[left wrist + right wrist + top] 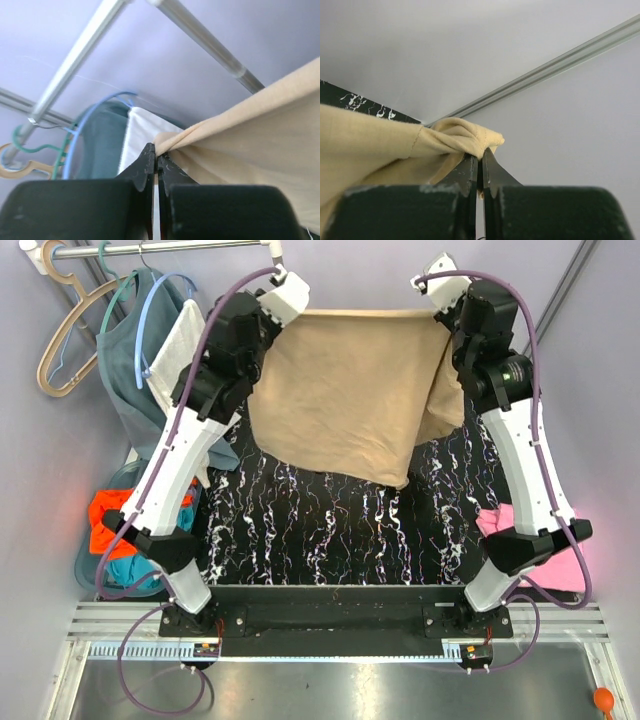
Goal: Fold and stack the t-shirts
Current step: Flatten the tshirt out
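Tan t-shirt (345,390) held up spread over far half of table (330,540), top edge stretched betw. both arms. L gripper (156,156) clamped on its left top corner, R gripper (481,157) clamped on right corner, cloth bunched at tips.

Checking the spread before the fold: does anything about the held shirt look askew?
Yes. The tan cloth t-shirt, pinched at its upper corners by the left gripper and right gripper, hangs unevenly: its lower edge slopes down toward the robot's right, and a flap there is doubled behind the front panel.
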